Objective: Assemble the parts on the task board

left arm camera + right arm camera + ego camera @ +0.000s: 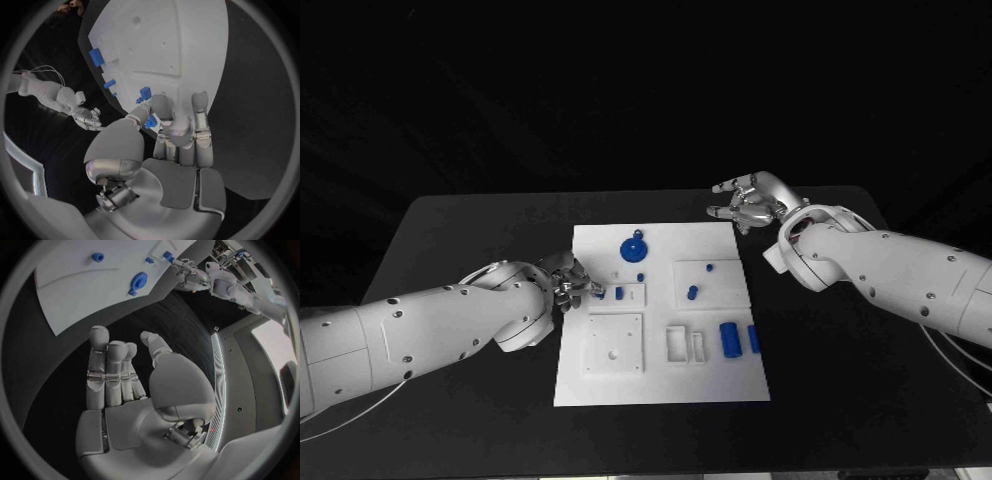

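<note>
The left robot hand [565, 280] rests at the task board's [661, 385] left edge, pinching a small blue part [150, 121] between its fingertips. The right robot hand [751, 203] hovers spread and empty off the board's far right corner. Insertion seems in hand; next, aligning the part with its recess.

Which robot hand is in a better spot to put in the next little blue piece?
Probably the left robot hand. It is already at the task board, its fingers on a small blue part near the board's left edge. The right robot hand is open over the black table, past the board's far corner.
</note>
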### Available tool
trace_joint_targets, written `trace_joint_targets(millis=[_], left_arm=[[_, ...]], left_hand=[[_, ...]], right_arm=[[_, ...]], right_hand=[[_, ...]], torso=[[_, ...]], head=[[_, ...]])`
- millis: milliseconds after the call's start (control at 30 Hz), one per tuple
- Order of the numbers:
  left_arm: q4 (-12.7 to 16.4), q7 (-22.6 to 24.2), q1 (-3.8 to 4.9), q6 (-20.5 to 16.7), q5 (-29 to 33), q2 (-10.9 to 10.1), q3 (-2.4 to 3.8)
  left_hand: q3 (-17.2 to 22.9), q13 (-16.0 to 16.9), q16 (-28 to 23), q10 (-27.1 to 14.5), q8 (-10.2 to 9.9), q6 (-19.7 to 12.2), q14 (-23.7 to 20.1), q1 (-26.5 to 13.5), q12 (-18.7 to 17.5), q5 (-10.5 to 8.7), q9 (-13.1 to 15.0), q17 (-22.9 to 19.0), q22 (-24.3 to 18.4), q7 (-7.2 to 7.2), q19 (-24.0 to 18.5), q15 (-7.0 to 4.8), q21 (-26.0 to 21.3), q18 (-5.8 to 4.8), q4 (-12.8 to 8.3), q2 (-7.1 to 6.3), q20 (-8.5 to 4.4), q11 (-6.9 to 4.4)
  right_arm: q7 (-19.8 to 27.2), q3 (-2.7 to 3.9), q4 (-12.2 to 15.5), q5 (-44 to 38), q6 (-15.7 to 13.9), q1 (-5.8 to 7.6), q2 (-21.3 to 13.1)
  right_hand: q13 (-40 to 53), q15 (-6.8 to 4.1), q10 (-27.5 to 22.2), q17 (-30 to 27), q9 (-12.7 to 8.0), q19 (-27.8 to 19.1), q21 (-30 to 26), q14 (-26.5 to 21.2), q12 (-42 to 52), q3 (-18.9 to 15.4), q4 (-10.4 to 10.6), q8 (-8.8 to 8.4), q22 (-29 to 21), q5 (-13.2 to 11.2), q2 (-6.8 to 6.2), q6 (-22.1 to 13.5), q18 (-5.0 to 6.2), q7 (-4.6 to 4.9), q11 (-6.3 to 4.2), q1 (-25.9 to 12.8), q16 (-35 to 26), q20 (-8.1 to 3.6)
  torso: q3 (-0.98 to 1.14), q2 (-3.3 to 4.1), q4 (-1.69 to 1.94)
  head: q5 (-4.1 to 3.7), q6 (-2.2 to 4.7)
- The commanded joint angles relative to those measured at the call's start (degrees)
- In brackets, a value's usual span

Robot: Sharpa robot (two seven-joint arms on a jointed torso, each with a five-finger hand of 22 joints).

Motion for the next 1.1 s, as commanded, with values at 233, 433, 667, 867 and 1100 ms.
trace_joint_targets(millis=[233, 433, 667, 867, 1100], left_arm=[[0.1, -0.8, -0.27, 2.7, -0.6, 0.2, -0.2], [0.0, -1.2, -0.27, 3.8, -1.0, 0.1, -0.2], [0.0, -1.5, -0.27, 4.6, -1.5, -0.1, -0.2], [0.1, -1.7, -0.27, 5.0, -1.7, -0.1, -0.2], [0.0, -1.8, -0.27, 5.2, -1.8, -0.1, -0.21]], left_hand=[[0.0, -0.1, -0.1, 0.7, 0.2, 15.8, 0.0, 2.1, -0.2, 0.07, 0.0, -0.1, 1.1, -6.7, 0.1, -0.25, 0.3, 0.2, 0.3, 1.23, 0.1, -2.35], [-0.1, -0.1, -0.1, 0.7, 0.1, 15.8, 0.0, 2.3, -0.3, -0.03, 0.0, -0.2, 1.1, -6.68, 0.1, -0.23, 0.2, 0.19, 0.3, 1.09, 0.11, -2.34], [-0.2, -0.1, -0.1, 0.7, 0.1, 15.8, 0.0, 2.6, -0.3, -0.1, 0.0, -0.1, 1.1, -6.67, 0.1, -0.21, 0.2, 0.17, 0.4, 0.97, 0.11, -2.33], [-0.2, -0.1, 0.0, 0.7, 0.1, 15.8, 0.0, 2.7, -0.3, -0.12, 0.0, -0.1, 1.1, -6.68, 0.1, -0.21, 0.2, 0.17, 0.4, 0.95, 0.12, -2.33], [-0.3, -0.1, -0.1, 0.7, 0.1, 15.8, 0.0, 2.9, -0.3, -0.27, -0.1, -0.2, 1.1, -6.66, 0.1, -0.2, 0.2, 0.16, 0.6, 0.85, 0.12, -2.32]], right_arm=[[0.5, 0.02, 0.1, -0.1, 0.7, -0.03, 0.0], [0.5, 0.02, 0.1, -0.1, 0.7, -0.03, 0.0], [0.6, 0.02, 0.0, -0.1, 0.7, -0.03, 0.0], [0.6, 0.02, -0.1, -0.1, 0.7, -0.05, 0.0], [0.6, 0.02, -0.1, -0.1, 0.7, -0.07, 0.0]], right_hand=[[0.1, -0.17, 0.1, 0.1, 0.1, 2.0, 0.2, 0.2, 0.0, 0.4, 0.0, -0.07, 2.0, 0.3, -0.1, 0.4, 0.49, 0.03, -0.32, -0.6, 0.1, 0.02], [0.1, -0.18, 0.1, 0.1, 0.1, 2.0, 0.2, 0.2, 0.0, 0.5, 0.0, -0.08, 1.9, 0.4, -0.08, 0.4, 0.5, 0.03, -0.34, -0.6, 0.0, 0.01], [0.1, -0.18, 0.1, 0.1, 0.1, 2.0, 0.2, 0.2, 0.0, 0.5, 0.0, -0.08, 1.9, 0.4, -0.08, 0.4, 0.5, 0.03, -0.34, -0.6, 0.0, 0.01], [0.1, -0.18, 0.1, 0.1, 0.1, 2.0, 0.2, 0.2, 0.0, 0.5, 0.0, -0.08, 1.9, 0.4, -0.08, 0.4, 0.5, 0.03, -0.34, -0.6, 0.0, 0.01], [0.1, -0.18, 0.1, 0.1, 0.1, 2.0, 0.2, 0.2, 0.0, 0.5, 0.0, -0.08, 1.9, 0.4, -0.08, 0.4, 0.5, 0.03, -0.34, -0.6, 0.0, 0.01]], torso=[[-0.02, -0.02, 0.04], [-0.01, 0.0, 0.03], [-0.01, 0.0, 0.04], [-0.02, 0.0, 0.04], [0.0, -0.01, 0.03]], head=[[0.0, -0.04], [0.03, -0.21], [-0.01, -0.23], [0.0, -0.24], [-0.01, -0.32]])
